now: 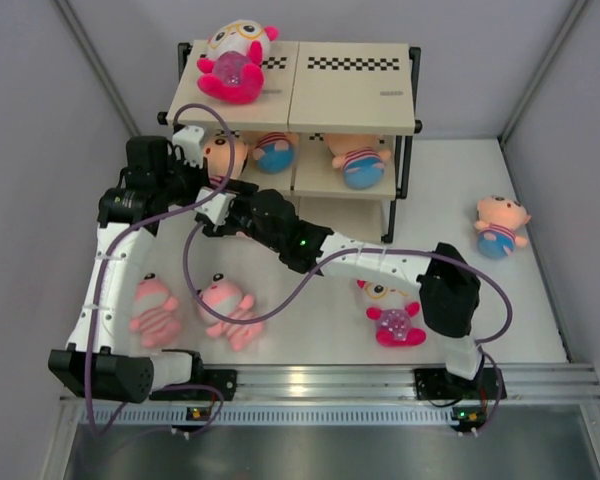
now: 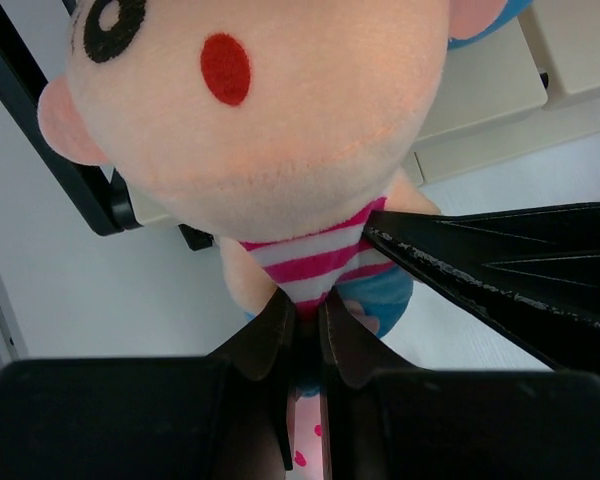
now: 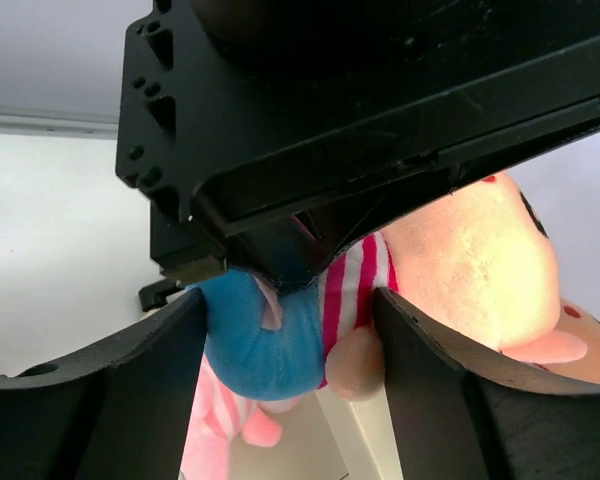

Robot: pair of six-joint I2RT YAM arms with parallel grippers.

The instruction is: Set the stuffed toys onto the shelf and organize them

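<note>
A peach stuffed toy [image 1: 221,156] with a striped shirt and blue bottoms hangs at the left front of the shelf [image 1: 350,95]. My left gripper [image 2: 302,305] is shut on its shirt, under the big head [image 2: 260,130]. My right gripper [image 3: 290,330] is open, a finger on each side of the toy's body [image 3: 265,340] and right against it. On the top board lies a white-and-magenta toy [image 1: 235,60]. Two peach toys [image 1: 275,150] [image 1: 360,160] lie on the middle board.
On the table lie two pink striped toys [image 1: 155,305] [image 1: 230,310], a white-and-magenta toy [image 1: 392,318] under the right arm, and a peach toy [image 1: 500,225] at the right. Grey walls enclose the table on three sides.
</note>
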